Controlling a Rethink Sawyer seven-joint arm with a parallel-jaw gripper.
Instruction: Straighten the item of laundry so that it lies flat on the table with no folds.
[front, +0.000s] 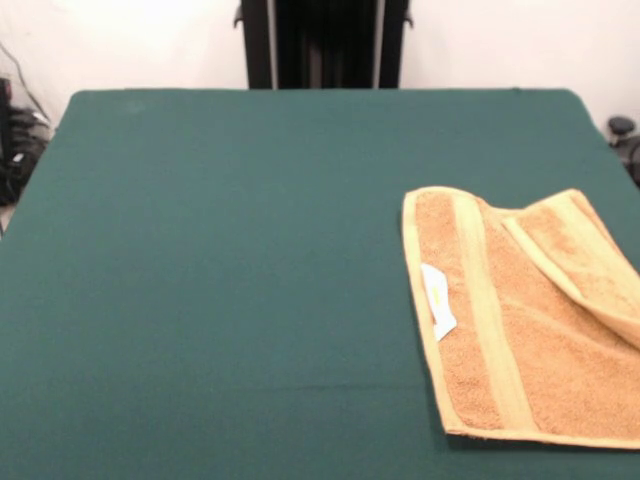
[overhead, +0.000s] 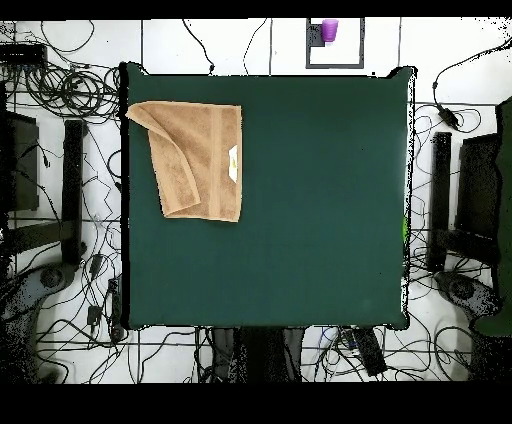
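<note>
On the big green table (overhead: 300, 220), up at about ten o'clock from above, lies the orange hand towel (overhead: 205, 150). One side flap (overhead: 165, 165) is folded over it, and a little white label (overhead: 233, 163) shows. No gripper shows, so I cannot tell its grip. Best to pinch the flap's edge and pull it outward.
</note>
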